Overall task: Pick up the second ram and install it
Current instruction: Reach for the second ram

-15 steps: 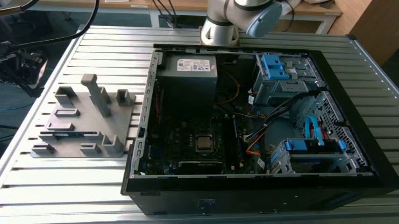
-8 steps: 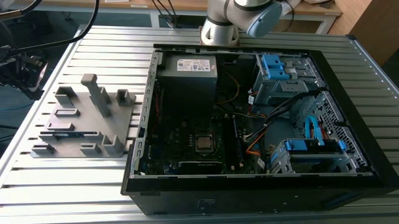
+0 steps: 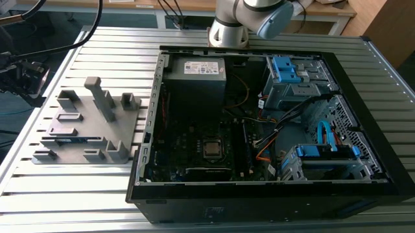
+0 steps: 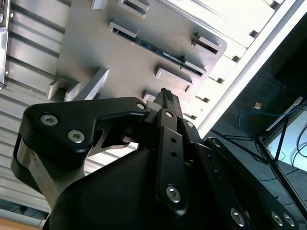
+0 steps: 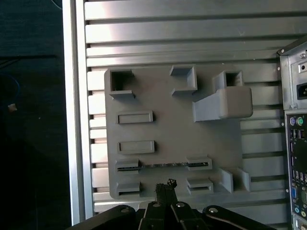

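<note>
Starting at the exterior view's left: the slatted metal table (image 3: pixel 77 43) has the grey fixture (image 3: pixel 133 127) sitting on it, just beside the PC case (image 3: pixel 259 199). The ram (image 3: pixel 68 141) is parked in that fixture, standing on its edge in a pair of slots on the side nearest the camera. It's a thin dark strip running along the plate.

Moving right, the case lies on its side with the panel off. You can see the motherboard (image 3: pixel 188 141) with the CPU socket (image 3: pixel 212 148) in the middle and the power supply (image 3: pixel 194 77) behind it. The blue drive bays (image 3: pixel 288 70) are over toward the exterior view's right. The arm (image 3: pixel 228 29) stands on the table behind the case.

Both wrist views look down on the fixture (image 5: pixel 172 124). In the first wrist view the ram (image 5: pixel 163 165) bridges two slots. The gripper (image 5: pixel 168 183) hovers over the plate near it, apart from it and not touching. In the second wrist view the gripper (image 4: pixel 165 93) has its jaws together with nothing between them. The ram (image 4: pixel 158 48) sits further out on the fixture (image 4: pixel 96 43), clear of the tips.
</note>
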You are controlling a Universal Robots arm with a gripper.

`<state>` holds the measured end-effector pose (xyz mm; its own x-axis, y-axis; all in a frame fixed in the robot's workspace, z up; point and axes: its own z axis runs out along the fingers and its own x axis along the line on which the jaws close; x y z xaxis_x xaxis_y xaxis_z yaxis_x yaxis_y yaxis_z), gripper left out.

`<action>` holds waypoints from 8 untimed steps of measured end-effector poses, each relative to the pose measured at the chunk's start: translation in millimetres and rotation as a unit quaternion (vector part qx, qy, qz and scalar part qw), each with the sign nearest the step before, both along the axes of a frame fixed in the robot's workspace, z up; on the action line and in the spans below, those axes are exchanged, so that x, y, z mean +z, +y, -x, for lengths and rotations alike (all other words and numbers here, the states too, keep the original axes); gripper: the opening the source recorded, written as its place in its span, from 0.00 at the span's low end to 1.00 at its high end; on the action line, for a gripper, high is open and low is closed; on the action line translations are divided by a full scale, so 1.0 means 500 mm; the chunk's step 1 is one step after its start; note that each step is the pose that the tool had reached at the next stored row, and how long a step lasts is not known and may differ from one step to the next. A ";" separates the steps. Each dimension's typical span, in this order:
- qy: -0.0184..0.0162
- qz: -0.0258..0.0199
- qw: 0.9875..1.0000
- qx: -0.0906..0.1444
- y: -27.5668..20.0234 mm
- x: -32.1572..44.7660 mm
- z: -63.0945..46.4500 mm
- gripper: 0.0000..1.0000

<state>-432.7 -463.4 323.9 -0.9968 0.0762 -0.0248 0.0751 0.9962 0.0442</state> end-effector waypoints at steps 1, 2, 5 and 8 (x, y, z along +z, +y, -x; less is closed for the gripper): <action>0.000 0.000 1.000 0.000 -0.0010 -0.001 0.000 0.10; 0.000 0.000 1.000 0.000 -0.0020 -0.002 0.000 0.10; 0.000 0.000 1.000 0.000 -0.0046 -0.006 0.000 0.10; 0.000 0.000 1.000 0.000 -0.0072 -0.010 0.000 0.10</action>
